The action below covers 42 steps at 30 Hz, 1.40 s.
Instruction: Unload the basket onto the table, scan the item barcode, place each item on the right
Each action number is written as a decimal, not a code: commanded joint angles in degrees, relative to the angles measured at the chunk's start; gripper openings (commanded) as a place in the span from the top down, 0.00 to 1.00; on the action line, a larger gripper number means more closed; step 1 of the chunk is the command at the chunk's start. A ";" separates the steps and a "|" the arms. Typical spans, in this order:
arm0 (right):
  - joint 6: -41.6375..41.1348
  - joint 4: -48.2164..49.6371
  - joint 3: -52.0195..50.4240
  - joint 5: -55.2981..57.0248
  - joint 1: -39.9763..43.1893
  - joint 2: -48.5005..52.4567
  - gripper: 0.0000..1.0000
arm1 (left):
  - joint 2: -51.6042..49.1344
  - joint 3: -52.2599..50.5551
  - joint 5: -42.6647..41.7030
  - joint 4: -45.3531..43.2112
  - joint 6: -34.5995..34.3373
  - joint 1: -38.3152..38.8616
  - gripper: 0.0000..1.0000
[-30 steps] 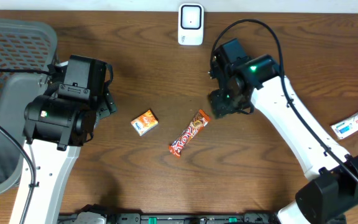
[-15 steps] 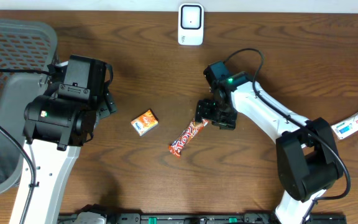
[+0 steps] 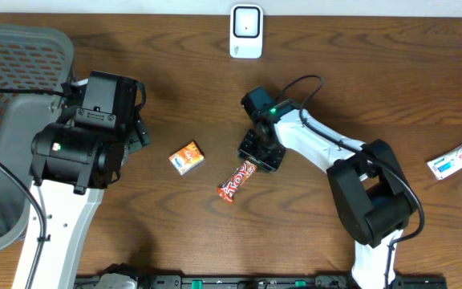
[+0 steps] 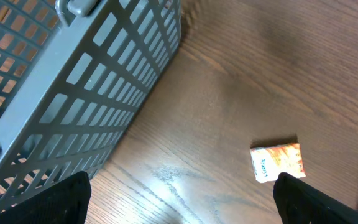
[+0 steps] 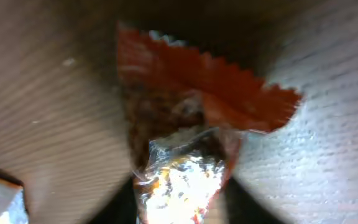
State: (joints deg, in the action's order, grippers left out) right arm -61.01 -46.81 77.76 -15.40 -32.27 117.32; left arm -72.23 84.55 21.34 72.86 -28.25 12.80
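R claw (image 3: 257, 156) prob. on bar (image 3: 236, 182); blurry

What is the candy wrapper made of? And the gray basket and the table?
The candy bar wrapper looks like thin plastic film or foil: glossy, crinkled, with a zigzag-cut end. The basket looks like molded gray plastic, matte, with a grid of holes. The table shows dark brown wood grain with a slight sheen; solid wood or laminate can't be told.

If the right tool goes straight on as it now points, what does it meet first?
The candy bar: its crimped red end is directly ahead, very close, perhaps touching. The wooden table lies under it.
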 commanded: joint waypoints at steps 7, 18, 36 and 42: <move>6.08 -7.23 3.67 18.73 0.46 -4.13 0.99 | -0.11 -0.02 0.76 0.02 0.57 -0.31 0.06; 4.87 -12.44 5.70 60.63 -6.43 -20.98 0.99 | -0.11 -0.02 0.76 0.02 0.57 -0.31 0.06; 0.00 -19.52 5.60 96.15 -25.44 -20.17 0.16 | -0.11 -0.02 0.76 0.00 0.57 -0.31 0.06; 3.76 -18.38 5.44 76.41 -21.11 -19.87 0.01 | -0.11 -0.02 0.76 0.02 0.57 -0.31 0.06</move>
State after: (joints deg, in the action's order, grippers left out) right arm -59.88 -65.93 83.42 72.90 -56.95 96.82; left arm -72.23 84.55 21.34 72.84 -28.23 12.80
